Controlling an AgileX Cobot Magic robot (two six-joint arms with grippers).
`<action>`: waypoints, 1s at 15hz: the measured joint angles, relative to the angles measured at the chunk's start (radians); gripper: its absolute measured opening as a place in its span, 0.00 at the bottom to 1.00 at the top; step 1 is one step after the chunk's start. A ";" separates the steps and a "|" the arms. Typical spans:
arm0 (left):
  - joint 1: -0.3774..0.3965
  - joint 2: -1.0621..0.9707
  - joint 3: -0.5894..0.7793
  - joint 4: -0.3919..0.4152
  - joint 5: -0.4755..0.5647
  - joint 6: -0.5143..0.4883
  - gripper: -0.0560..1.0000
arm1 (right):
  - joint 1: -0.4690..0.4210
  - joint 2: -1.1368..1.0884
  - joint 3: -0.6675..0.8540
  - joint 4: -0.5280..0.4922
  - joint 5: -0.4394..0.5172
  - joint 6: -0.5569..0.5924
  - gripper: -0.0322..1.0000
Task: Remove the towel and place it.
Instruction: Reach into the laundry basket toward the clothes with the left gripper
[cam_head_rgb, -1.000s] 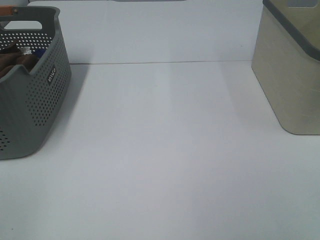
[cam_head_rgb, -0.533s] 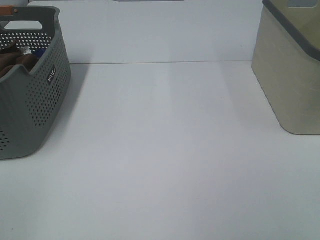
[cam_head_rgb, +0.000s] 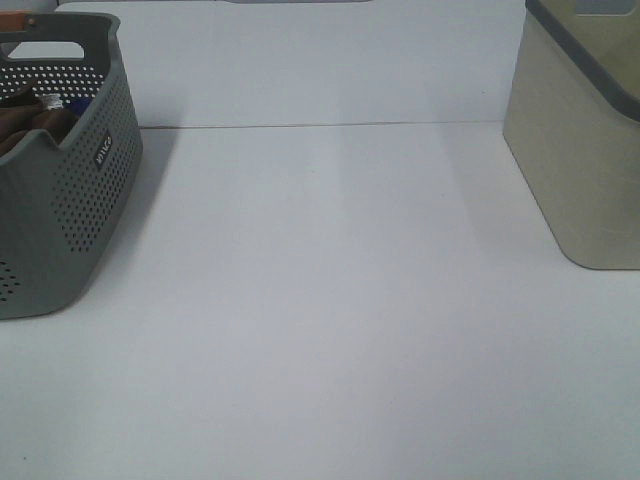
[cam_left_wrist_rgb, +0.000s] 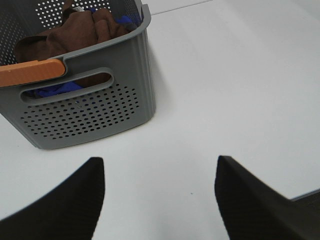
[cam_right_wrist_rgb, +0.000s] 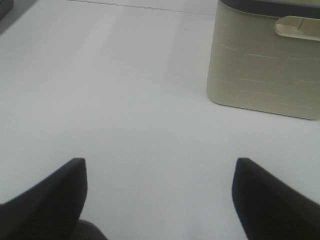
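Both your left and right jaws stood released and empty over the near counter (cam_head_rgb: 330, 330). Farther left, the towel (cam_left_wrist_rgb: 75, 30) lay bunched in the basket (cam_left_wrist_rgb: 100, 105), touching a blue item (cam_left_wrist_rgb: 55, 90). A deep pinch could have lifted both, and cloth catching the rim could have dragged the basket. Its white label (cam_head_rgb: 102, 150) was too small to read. The far-right bin (cam_right_wrist_rgb: 260, 65) showed no writing.
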 joint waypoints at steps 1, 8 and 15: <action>0.000 0.000 0.000 0.000 0.000 0.000 0.64 | 0.000 0.000 0.000 0.000 0.000 0.000 0.76; 0.000 0.000 0.000 0.000 0.000 0.000 0.64 | 0.000 0.000 0.000 0.000 0.000 0.000 0.76; 0.000 0.000 0.000 0.000 0.000 0.000 0.64 | 0.000 0.000 0.000 0.000 0.000 0.000 0.76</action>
